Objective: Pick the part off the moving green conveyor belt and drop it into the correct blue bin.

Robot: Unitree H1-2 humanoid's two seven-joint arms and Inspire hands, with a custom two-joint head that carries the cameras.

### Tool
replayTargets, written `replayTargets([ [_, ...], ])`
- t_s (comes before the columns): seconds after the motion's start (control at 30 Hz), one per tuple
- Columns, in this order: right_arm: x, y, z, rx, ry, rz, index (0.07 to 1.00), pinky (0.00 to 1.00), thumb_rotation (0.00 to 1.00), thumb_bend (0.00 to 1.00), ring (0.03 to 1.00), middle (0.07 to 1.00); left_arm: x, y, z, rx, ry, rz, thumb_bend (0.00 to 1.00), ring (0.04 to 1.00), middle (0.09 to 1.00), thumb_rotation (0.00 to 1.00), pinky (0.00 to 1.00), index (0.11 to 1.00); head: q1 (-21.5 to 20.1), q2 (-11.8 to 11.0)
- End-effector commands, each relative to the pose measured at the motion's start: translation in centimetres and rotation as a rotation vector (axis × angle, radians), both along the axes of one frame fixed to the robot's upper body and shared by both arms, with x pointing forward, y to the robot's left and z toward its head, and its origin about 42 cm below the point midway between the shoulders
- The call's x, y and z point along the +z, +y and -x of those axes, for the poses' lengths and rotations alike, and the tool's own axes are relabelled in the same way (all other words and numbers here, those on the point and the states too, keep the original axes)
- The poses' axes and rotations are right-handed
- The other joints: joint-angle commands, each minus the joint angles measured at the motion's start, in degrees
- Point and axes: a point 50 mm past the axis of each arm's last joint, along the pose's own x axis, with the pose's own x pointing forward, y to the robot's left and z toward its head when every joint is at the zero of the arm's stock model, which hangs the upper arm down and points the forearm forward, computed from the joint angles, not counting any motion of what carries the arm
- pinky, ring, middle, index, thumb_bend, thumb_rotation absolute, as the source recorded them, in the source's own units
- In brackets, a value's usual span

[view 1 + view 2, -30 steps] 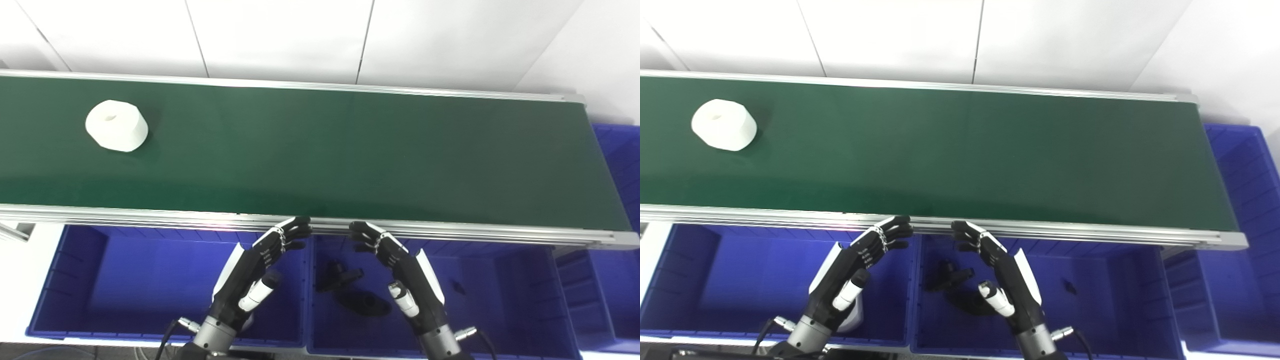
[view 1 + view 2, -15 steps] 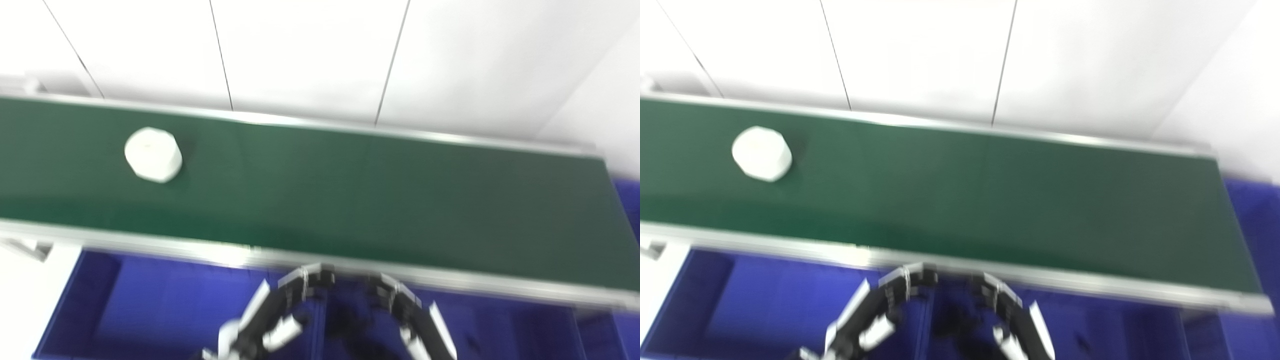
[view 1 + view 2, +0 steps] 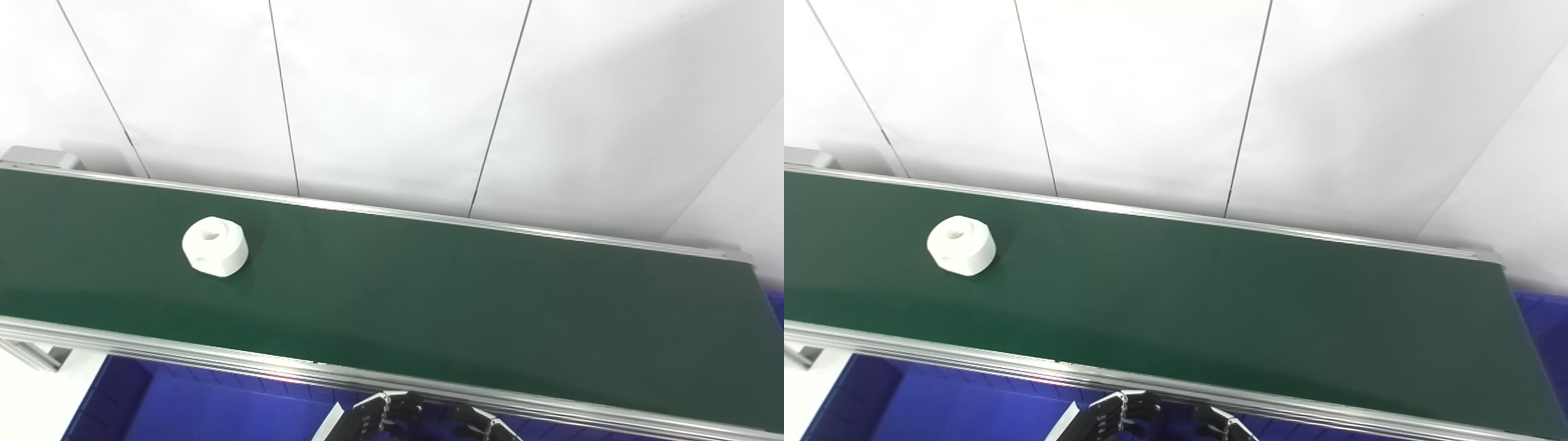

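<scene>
White part (image 3: 215, 246) on belt (image 3: 465, 294), well apart from barely visible robot hand (image 3: 383, 416)

We see only the curled fingertips of the left hand (image 3: 383, 418) and the right hand (image 3: 484, 425); the bottom edge cuts off the palms and arms, so we cannot tell their state. The green belt (image 3: 429, 306) runs out of the picture at the left. Of the blue bin (image 3: 184, 410) only a strip shows under the rail, and its inside is probably hidden.
</scene>
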Motion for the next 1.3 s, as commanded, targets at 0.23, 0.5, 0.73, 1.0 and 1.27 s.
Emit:
replayTargets([
  [0.23,0.6,0.0,-0.6,0.013,-0.035,-0.031,0.775,0.66,0.94,0.85,0.760,0.806,0.5,-0.3,-0.4,0.009,-0.053,0.007,0.76,0.713,0.733,0.91,0.62,0.732,3.3,-0.6],
  [0.5,0.0,-0.3,-1.0,0.011,-0.004,-0.085,0.772,0.67,0.92,0.87,0.757,0.804,1.3,-0.8,-0.4,-0.002,-0.127,-0.045,0.77,0.710,0.729,0.95,0.64,0.728,5.4,-1.0],
  [0.73,0.2,-0.6,-0.8,0.008,-0.012,-0.088,0.780,0.68,0.93,0.88,0.763,0.811,4.2,-0.6,-1.2,-0.045,-0.300,-0.083,0.76,0.707,0.731,0.97,0.63,0.735,6.6,-0.9],
  [1.0,0.4,-0.7,-0.9,0.024,-0.018,-0.104,0.801,0.70,0.92,0.85,0.787,0.834,8.0,1.6,-4.5,-0.029,-0.486,-0.107,0.89,0.726,0.749,0.78,0.68,0.747,7.0,-0.8],
  [1.27,0.4,-0.4,-1.1,0.017,-0.019,-0.101,0.801,0.69,0.93,0.87,0.787,0.835,12.7,5.4,-9.9,0.030,-0.751,-0.340,1.00,0.744,0.770,0.49,0.69,0.754,6.1,-0.9],
])
